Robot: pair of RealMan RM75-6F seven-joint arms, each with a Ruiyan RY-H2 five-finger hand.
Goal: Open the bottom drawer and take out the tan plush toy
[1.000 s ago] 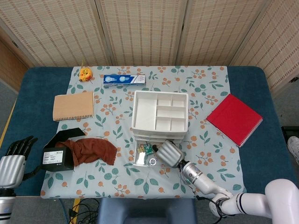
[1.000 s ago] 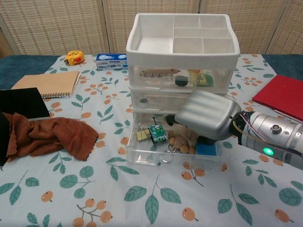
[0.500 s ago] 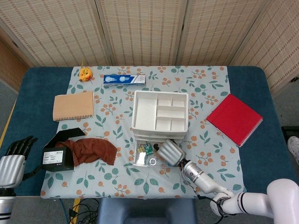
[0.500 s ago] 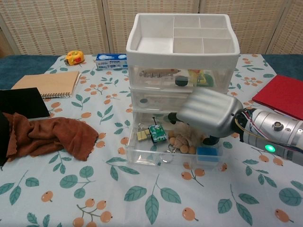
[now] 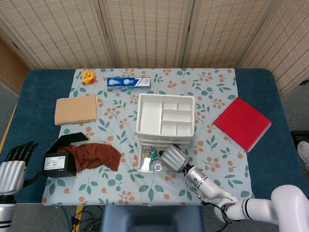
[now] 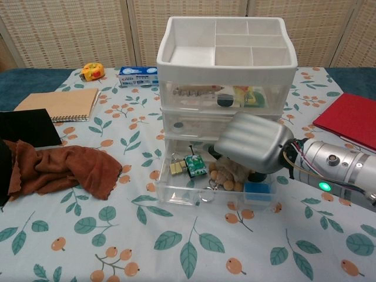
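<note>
The white drawer unit (image 5: 165, 116) (image 6: 226, 56) stands mid-table with its clear bottom drawer (image 6: 211, 194) (image 5: 146, 163) pulled out. The tan plush toy (image 6: 226, 175) lies inside that drawer, right of centre, partly covered. My right hand (image 6: 254, 143) (image 5: 174, 157) reaches down into the drawer directly over the toy, with dark fingertips (image 6: 212, 154) at the toy's left side. Its silver back hides the rest of the fingers, so a grip cannot be confirmed. My left hand (image 5: 14, 162) hangs off the table's front left corner, fingers spread, holding nothing.
In the drawer also lie a green chip (image 6: 194, 165), a blue block (image 6: 256, 188) and a key ring. A brown cloth (image 6: 59, 167) and black box (image 5: 60, 163) sit left of the drawers. A tan notebook (image 5: 76, 109), toothpaste box (image 5: 128, 82) and red notebook (image 5: 242, 123) lie further off.
My right hand rose slightly half a second ago, then came back down and a little left over the plush toy. The toy and the left hand have not moved.
</note>
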